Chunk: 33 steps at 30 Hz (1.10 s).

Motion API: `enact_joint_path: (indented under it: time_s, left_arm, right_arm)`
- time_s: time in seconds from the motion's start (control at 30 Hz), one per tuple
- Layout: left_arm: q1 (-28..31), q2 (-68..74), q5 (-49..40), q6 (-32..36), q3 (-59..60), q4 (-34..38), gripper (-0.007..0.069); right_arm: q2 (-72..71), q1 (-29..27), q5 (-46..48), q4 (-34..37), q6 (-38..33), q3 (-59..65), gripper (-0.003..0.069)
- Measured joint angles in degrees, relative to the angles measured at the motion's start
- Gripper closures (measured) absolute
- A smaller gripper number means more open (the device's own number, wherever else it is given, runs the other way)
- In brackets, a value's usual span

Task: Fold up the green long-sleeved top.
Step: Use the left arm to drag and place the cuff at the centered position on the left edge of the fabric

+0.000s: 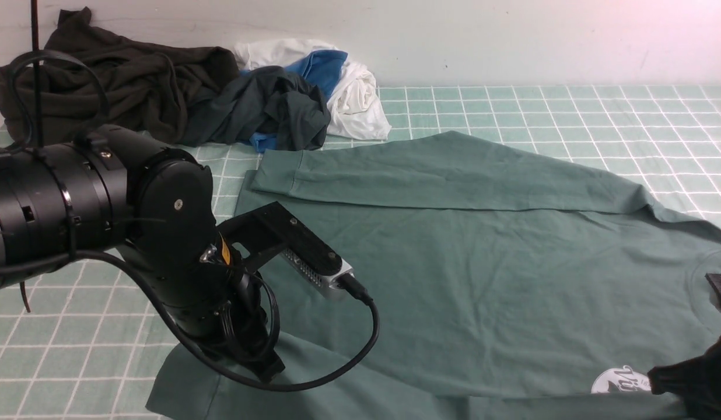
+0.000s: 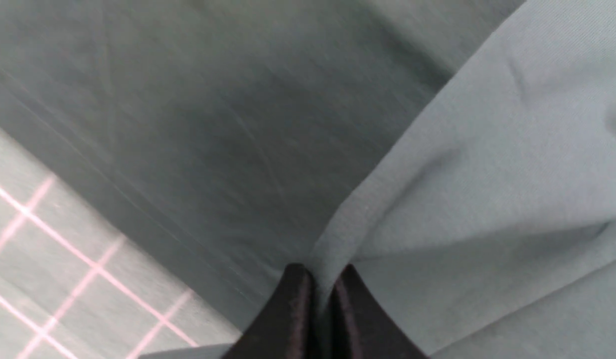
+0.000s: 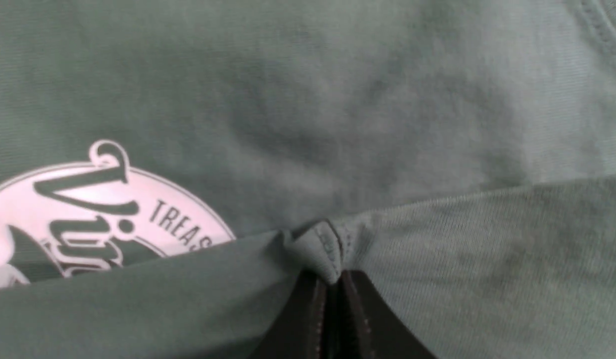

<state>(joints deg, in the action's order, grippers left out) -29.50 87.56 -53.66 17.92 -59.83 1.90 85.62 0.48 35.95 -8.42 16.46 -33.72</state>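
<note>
The green long-sleeved top (image 1: 454,262) lies spread over the checked table, its far sleeve (image 1: 430,172) folded across the body. My left gripper (image 1: 270,370) is raised at the near left corner of the top. In the left wrist view it (image 2: 322,279) is shut on a pinched ridge of the green fabric (image 2: 487,164). My right gripper (image 1: 655,379) sits at the near right, beside the round white logo (image 1: 617,380). In the right wrist view it (image 3: 333,281) is shut on a stitched fold of the top's near edge (image 3: 318,249), which overlaps the logo (image 3: 88,214).
A heap of other clothes lies at the back left by the wall: a very dark olive garment (image 1: 104,81), a dark teal-grey one with blue trim (image 1: 273,105) and a white cloth (image 1: 354,99). The green checked tablecloth (image 1: 570,111) shows to the back right and left front.
</note>
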Motion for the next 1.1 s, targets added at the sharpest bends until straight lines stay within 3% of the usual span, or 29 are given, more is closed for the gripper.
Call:
enact_joint_path:
  time_s: [0.3,0.6,0.7,0.87,0.9,1.0,1.1]
  left_arm:
    - [0.0,3.4,0.9,0.2,-11.7,-6.5,0.0605]
    - [0.0,16.3,1.2,0.3,-24.0,-11.3,0.0552]
    - [0.0,20.4,1.2,0.0,-26.9,-12.0,0.048]
    - [0.6,25.8,-0.6,-5.1,-33.2,-12.2,0.025]
    - [0.7,26.2,-0.7,-5.1,-33.5,-12.2,0.025]
    - [4.1,29.7,-2.7,-10.4,-40.2,-10.7,0.0155]
    - [7.5,33.3,-4.0,-12.0,-46.2,-7.6,0.0133]
  right_arm:
    - [-8.1,0.0,3.9,-10.6,9.9,0.2,0.0655]
    - [-9.3,0.0,4.0,-12.5,11.5,-0.1,0.0642]
    - [-9.3,0.0,3.7,-12.7,11.5,-0.1,0.0596]
    - [-9.3,0.0,3.3,-12.9,11.5,-1.7,0.0426]
    - [-9.3,0.0,3.4,-12.9,11.5,-1.7,0.0419]
    - [-9.3,0.0,3.7,-12.9,11.5,-7.2,0.0331]
    - [-9.3,0.0,3.7,-12.8,11.1,-13.0,0.0308]
